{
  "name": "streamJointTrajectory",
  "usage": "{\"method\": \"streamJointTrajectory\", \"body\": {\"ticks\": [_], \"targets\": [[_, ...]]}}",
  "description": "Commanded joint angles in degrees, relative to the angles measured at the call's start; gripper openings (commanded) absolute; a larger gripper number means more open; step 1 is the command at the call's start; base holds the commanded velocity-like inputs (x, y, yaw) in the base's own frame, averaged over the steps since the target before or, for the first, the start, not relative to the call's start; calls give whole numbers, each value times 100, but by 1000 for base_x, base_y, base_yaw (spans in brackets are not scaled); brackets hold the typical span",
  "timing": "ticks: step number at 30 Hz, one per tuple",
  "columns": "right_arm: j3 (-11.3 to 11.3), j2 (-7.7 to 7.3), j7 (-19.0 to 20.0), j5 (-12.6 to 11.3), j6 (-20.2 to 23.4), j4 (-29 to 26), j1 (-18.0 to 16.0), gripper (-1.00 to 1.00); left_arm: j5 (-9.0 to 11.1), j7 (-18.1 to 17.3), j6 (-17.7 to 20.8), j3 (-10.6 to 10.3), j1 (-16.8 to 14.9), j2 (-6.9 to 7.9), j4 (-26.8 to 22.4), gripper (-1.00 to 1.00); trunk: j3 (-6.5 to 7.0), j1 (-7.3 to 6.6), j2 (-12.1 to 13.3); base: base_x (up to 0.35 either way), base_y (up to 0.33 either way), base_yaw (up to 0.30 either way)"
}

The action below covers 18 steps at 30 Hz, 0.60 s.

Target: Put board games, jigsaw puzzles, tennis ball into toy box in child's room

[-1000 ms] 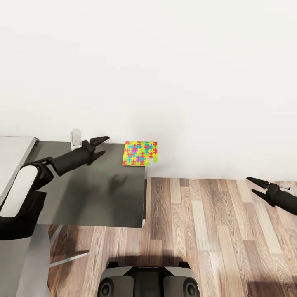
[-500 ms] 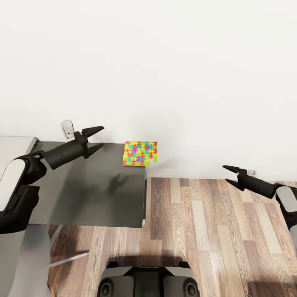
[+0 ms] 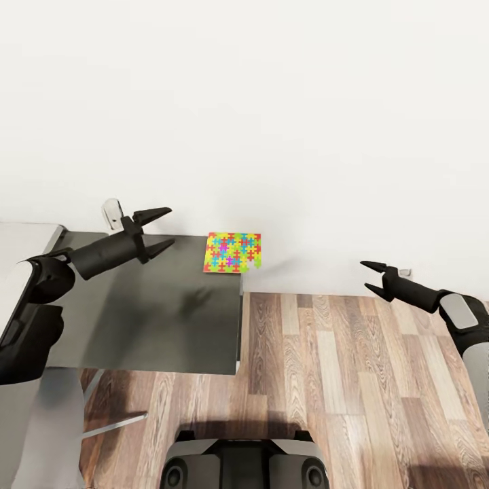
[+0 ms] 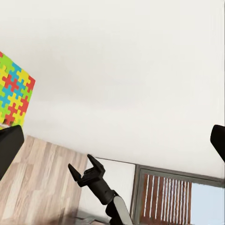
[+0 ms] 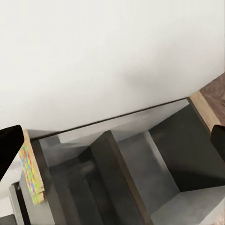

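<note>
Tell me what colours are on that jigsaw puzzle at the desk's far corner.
Jigsaw puzzle: yellow, green, red, blue, pink interlocking pieces; clearest in the left wrist view.

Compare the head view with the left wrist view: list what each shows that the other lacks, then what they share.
Head view alone: the left claw open above the dark table, and the robot's base.

Left wrist view alone: a window-like frame low on the wall.

Shared: the jigsaw puzzle, the open right claw, wood floor, white wall.

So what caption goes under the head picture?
Both open hands, left hand and right hand, hover near a jigsaw puzzle on the table's corner.
</note>
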Motion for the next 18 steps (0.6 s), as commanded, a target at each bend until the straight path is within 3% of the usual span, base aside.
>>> {"method": "streamJointTrajectory", "body": {"ticks": [1, 5, 10, 18], "targets": [[-18, 5, 18, 18, 24, 7, -16, 100, 116, 71, -1, -3, -15, 4, -2, 100, -7, 3, -9, 0, 0, 172], [-6, 11, 19, 18, 9, 18, -56, 100, 257, 109, 6, 1, -38, 6, -2, 100, -7, 3, -9, 0, 0, 209], [-16, 2, 25, 18, 9, 18, -92, 100, 689, 146, 10, 32, -45, 178, -2, 100, -7, 3, -9, 0, 0, 285], [-26, -21, 29, 18, 29, -11, -93, 100, 1057, 242, 9, 40, -63, 285, -2, 100, -7, 3, -9, 0, 0, 294]]}}
